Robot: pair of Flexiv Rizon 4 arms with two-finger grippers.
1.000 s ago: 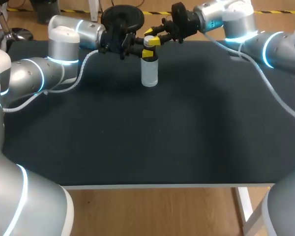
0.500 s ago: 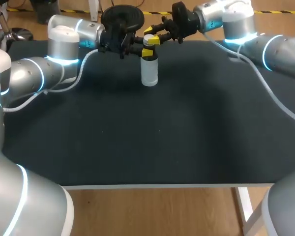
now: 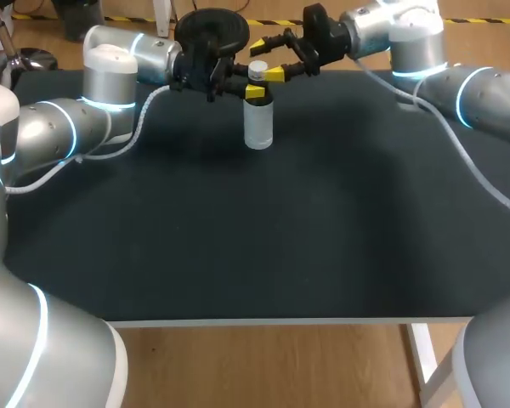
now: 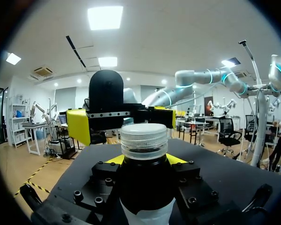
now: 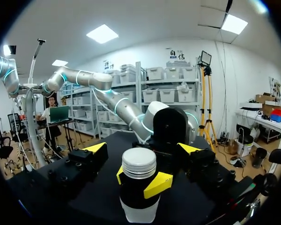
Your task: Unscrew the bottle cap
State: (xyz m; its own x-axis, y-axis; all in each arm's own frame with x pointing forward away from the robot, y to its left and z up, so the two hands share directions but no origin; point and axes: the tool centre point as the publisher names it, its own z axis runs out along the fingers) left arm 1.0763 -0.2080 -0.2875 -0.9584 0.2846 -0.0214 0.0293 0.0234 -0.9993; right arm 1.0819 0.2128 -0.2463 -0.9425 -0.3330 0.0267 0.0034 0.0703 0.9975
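A dark bottle [image 3: 257,123] with a pale cap [image 3: 257,68] stands upright near the far edge of the black table. My left gripper [image 3: 248,89] comes in from the left and is shut on the bottle's neck just under the cap. In the left wrist view the bottle [image 4: 145,187] sits between its yellow tips, with the cap [image 4: 144,139] above them. My right gripper [image 3: 266,65] is level with the cap, open, one finger on each side and clear of it. In the right wrist view the cap [image 5: 139,163] lies between the spread fingers of the right gripper [image 5: 143,149], above the left gripper [image 5: 138,180].
The black mat [image 3: 263,229] covers the table from the bottle to the white front edge [image 3: 255,321]. Both arms meet at the far middle, close together around the bottle.
My right gripper has opened: its yellow tips were closed on the cap and now stand apart from it. The left gripper and the bottle have not moved.
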